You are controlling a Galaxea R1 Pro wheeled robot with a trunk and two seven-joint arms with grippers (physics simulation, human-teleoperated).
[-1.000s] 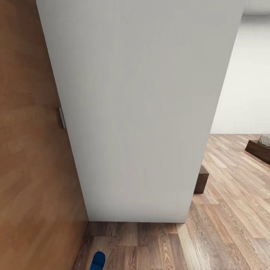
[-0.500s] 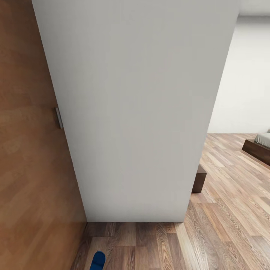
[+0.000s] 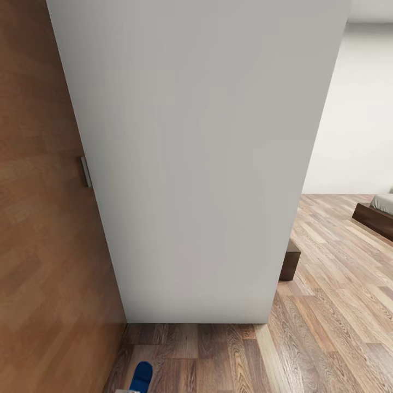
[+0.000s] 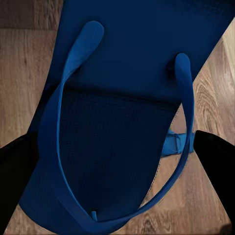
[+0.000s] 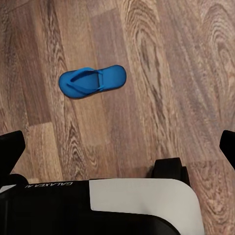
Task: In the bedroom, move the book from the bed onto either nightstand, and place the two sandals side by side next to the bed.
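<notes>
A blue sandal (image 4: 117, 98) with blue straps lies between the two black fingers (image 4: 14, 186) of my left gripper (image 4: 117, 166), which is shut on it above the wood floor. The tip of this sandal (image 3: 142, 376) pokes in at the bottom edge of the head view. A second blue sandal (image 5: 92, 81) lies flat on the floor planks, some way beyond my right gripper (image 5: 117, 147), which is open and holds nothing. A corner of the bed (image 3: 380, 210), pale mattress on a dark base, shows at the far right. The book is out of view.
A white wall corner (image 3: 202, 164) stands close in front, with a brown wooden door (image 3: 43, 218) at its left. A dark brown furniture end (image 3: 290, 262) juts out behind the wall. Plank floor (image 3: 338, 305) opens to the right toward the bed. My base (image 5: 142, 205) is near the second sandal.
The head view shifted slightly between one second and half a second ago, bringing the bed corner further in. The held sandal's tip has risen a little in view.
</notes>
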